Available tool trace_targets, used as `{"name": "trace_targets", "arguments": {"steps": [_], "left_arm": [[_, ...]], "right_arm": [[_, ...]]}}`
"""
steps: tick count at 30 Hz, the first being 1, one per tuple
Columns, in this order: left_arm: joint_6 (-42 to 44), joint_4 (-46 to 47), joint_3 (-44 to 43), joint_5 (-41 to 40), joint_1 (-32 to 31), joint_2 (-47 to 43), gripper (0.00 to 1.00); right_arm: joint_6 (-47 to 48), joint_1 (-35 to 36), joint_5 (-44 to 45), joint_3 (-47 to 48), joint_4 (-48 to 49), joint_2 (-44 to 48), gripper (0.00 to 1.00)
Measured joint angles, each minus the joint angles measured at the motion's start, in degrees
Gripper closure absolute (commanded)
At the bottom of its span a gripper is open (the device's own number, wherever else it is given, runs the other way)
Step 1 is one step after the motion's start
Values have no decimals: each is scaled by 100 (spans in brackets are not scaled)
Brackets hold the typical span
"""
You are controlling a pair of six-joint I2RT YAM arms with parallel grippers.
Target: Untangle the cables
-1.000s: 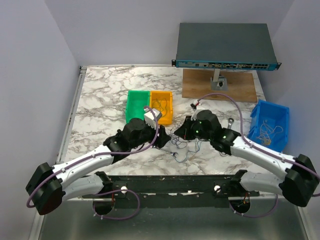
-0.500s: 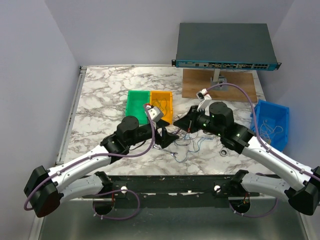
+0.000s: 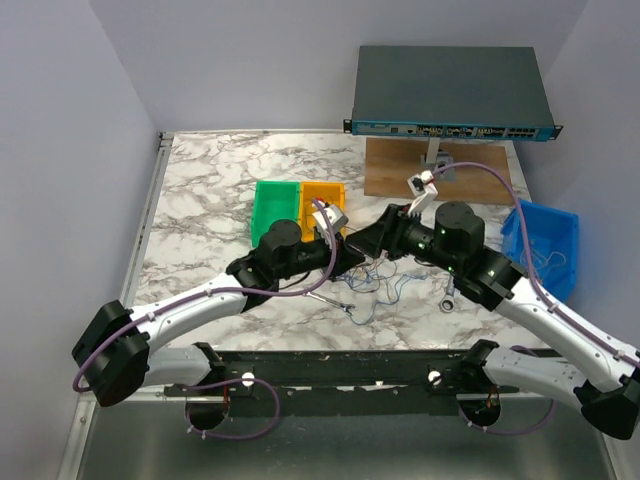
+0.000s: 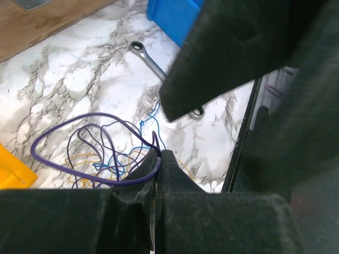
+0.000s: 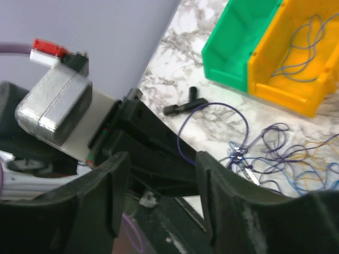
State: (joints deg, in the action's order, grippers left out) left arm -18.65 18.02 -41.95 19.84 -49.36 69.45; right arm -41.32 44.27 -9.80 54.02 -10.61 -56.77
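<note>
The cables (image 3: pixel 381 288) lie in a loose tangle of thin blue, purple and yellowish strands on the marble table, between the two grippers. My left gripper (image 3: pixel 352 258) is at the tangle's left edge. In the left wrist view its jaws (image 4: pixel 157 157) are pressed together on one purple cable (image 4: pixel 69 172), whose loop arcs over the tangle (image 4: pixel 100 153). My right gripper (image 3: pixel 373 243) hangs just beyond it. In the right wrist view its fingers (image 5: pixel 212 185) stand apart with nothing gripped, and the left gripper's black body shows between them. The purple loop (image 5: pixel 241 114) rises from the tangle (image 5: pixel 270 153).
A green bin (image 3: pixel 274 203) and an orange bin (image 3: pixel 322 197) holding a blue wire stand behind the left gripper. A steel wrench (image 3: pixel 449 297) lies right of the tangle, near a blue bin (image 3: pixel 521 222). A network switch (image 3: pixel 450 90) on a wooden board (image 3: pixel 400 168) sits at the back.
The left gripper slid right to the tangle and shut on a purple strand. The right gripper rose and opened its fingers.
</note>
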Motion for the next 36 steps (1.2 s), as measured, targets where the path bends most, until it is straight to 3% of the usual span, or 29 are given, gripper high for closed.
{"name": "trace_targets", "arguments": {"steps": [4,8,12,16,21,26,32,36], "left_arm": [[-190,205,59,-4,31,-9,100],[-474,249,153,-13,157,-166,100],[-922,240,201,-127,334,-393,100],[-1311,240,201,-201,400,-570,100],[-1644,225,151,-201,398,-592,100],[-1814,216,114,-199,398,-595,100],[-2000,223,114,-199,400,-627,100],[-2050,225,114,-195,398,-627,100]], "right_arm": [[-11,35,315,-404,9,627,21],[245,57,706,-1108,39,1646,22],[717,55,662,-1775,223,2284,32],[1073,57,173,-2127,542,1921,43],[1209,68,-372,-2168,1023,872,43],[1298,68,-461,-2184,1443,651,45],[1340,68,-654,-2184,1882,352,59],[1340,68,-715,-2262,2079,243,99]]}}
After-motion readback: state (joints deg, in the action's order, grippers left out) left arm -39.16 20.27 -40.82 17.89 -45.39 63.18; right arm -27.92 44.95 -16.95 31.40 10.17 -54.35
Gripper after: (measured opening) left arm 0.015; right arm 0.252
